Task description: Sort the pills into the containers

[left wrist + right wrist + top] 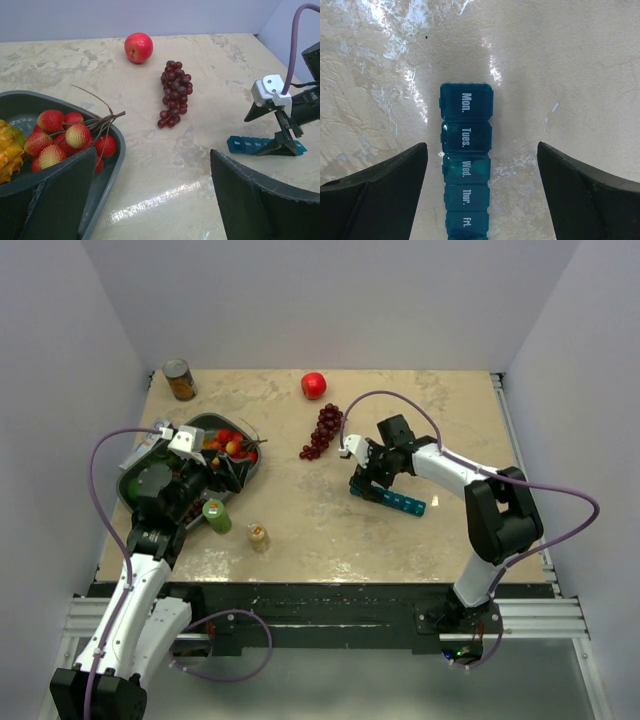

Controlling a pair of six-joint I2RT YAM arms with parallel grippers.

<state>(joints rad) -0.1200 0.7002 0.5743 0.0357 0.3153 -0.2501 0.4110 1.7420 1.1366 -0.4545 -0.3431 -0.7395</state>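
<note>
While straddling pill organiser (466, 165) with right gripper (482, 150) spread, empty (left gripper (152, 152) released too): looks pre-grasp; lower, then pinch squarely

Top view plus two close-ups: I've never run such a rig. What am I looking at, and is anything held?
Two robot arms sit at the near edge of the table. The top view looks down from above and behind them. Each close-up comes from a wrist camera, with dark fingers at the bottom corners. On the table: a tray of fruit, an apple, grapes, a can, a green bottle, a small amber bottle and a pill organiser. The left gripper is open beside the tray. The right gripper is open astride the pill organiser, not touching it. Nothing is held.
</note>
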